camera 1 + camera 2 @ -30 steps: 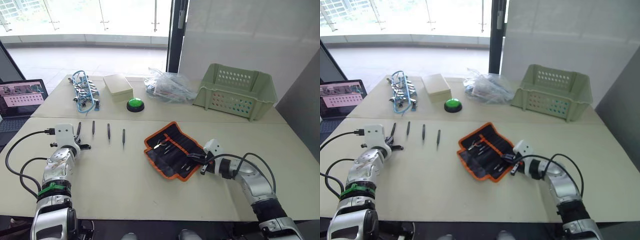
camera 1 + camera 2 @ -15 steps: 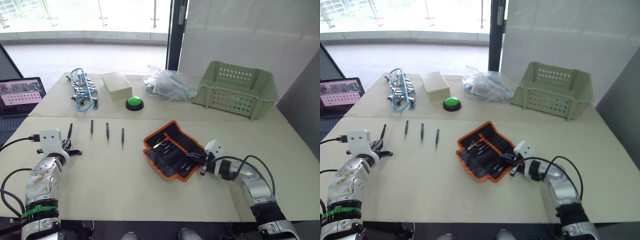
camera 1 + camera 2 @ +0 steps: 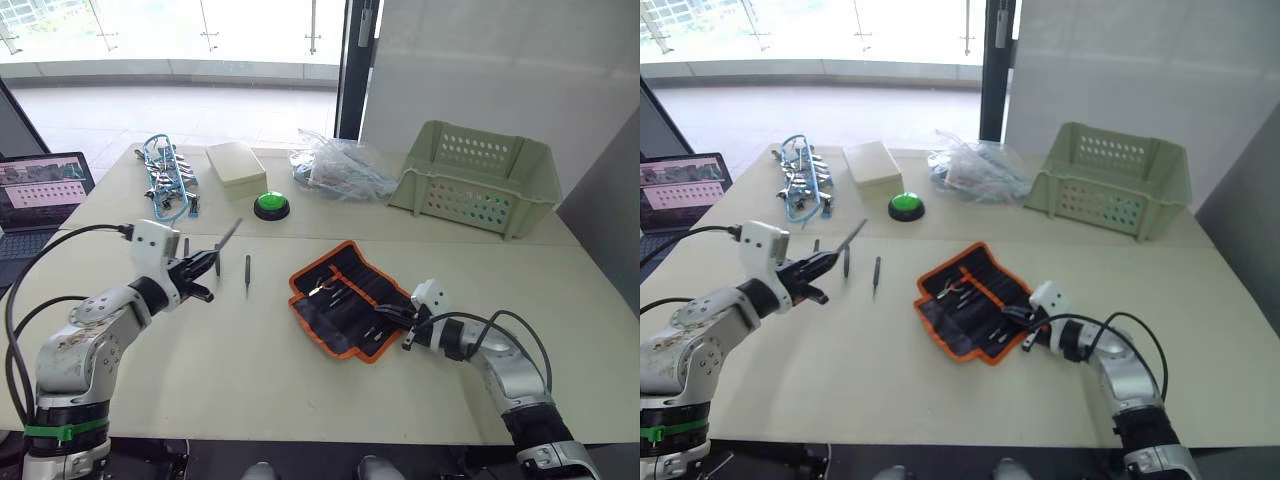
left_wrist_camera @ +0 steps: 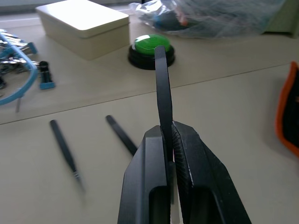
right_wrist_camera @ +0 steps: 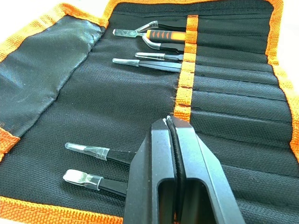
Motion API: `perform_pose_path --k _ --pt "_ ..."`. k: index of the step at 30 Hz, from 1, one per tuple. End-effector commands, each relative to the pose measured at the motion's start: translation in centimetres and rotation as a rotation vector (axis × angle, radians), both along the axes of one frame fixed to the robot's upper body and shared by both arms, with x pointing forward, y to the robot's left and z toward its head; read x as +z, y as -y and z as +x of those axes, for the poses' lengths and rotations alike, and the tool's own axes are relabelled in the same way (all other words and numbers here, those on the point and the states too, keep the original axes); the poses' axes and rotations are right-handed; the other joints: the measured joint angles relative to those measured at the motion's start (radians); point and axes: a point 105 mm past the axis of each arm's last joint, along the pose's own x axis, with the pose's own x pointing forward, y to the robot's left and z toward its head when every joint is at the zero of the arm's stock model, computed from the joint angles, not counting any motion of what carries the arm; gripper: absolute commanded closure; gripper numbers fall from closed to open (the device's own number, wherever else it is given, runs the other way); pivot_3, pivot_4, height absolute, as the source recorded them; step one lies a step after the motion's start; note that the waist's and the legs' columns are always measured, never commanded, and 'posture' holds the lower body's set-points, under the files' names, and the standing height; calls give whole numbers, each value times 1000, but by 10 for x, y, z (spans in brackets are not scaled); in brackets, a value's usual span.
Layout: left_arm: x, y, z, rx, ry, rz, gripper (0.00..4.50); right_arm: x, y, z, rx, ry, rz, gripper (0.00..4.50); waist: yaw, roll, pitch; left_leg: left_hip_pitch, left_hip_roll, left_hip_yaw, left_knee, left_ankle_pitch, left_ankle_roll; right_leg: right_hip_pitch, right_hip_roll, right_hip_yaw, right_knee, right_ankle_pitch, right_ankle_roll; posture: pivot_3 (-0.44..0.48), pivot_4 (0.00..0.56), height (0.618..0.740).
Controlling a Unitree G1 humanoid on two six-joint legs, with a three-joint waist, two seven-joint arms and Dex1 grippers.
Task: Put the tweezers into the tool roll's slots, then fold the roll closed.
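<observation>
The tool roll (image 3: 345,298) lies open on the table, black with orange edging, and several capped tools (image 5: 140,59) sit in its slots. My left gripper (image 3: 210,263) hovers above the table left of the roll. It is shut on one dark tweezer (image 4: 162,88), which points up and away. Three more tweezers (image 3: 877,272) lie in a row on the table beneath and beside it. My right gripper (image 3: 392,322) rests shut at the roll's right edge, its fingertips (image 5: 168,123) over the black fabric.
A green basket (image 3: 470,180) stands at the back right, with a clear plastic bag (image 3: 340,172) to its left. Further left are a green button (image 3: 270,207), a beige box (image 3: 236,166) and a blue-corded tool cluster (image 3: 165,180). A laptop (image 3: 40,195) sits at the far left.
My left gripper closed on the leftmost tweezer, lifted it off the table and carried it right, towards the roll. The right gripper has stayed at the roll.
</observation>
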Motion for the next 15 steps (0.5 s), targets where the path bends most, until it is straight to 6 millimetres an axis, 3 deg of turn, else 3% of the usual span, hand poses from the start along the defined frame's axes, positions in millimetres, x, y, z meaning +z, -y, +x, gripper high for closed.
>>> perform_pose_path --k 1,9,15 --pt "12 42 -10 -169 -12 -3 4475 -30 12 -5 -75 -113 -32 4500 -2 0 0 0 0 0 0 0 0 0 0 0 0 0 0 0 150 740" --pt "-10 118 -25 -416 -167 119 4475 -38 12 -10 -71 -130 -66 4500 0 1 0 0 -1 0 2 0 0 1 0 0 0 0 0 0 150 740" --pt "-41 137 -28 -410 -272 235 4475 -36 12 -11 -75 -130 -63 4500 -1 2 1 0 -1 0 1 0 0 1 1 0 0 0 0 0 150 740"
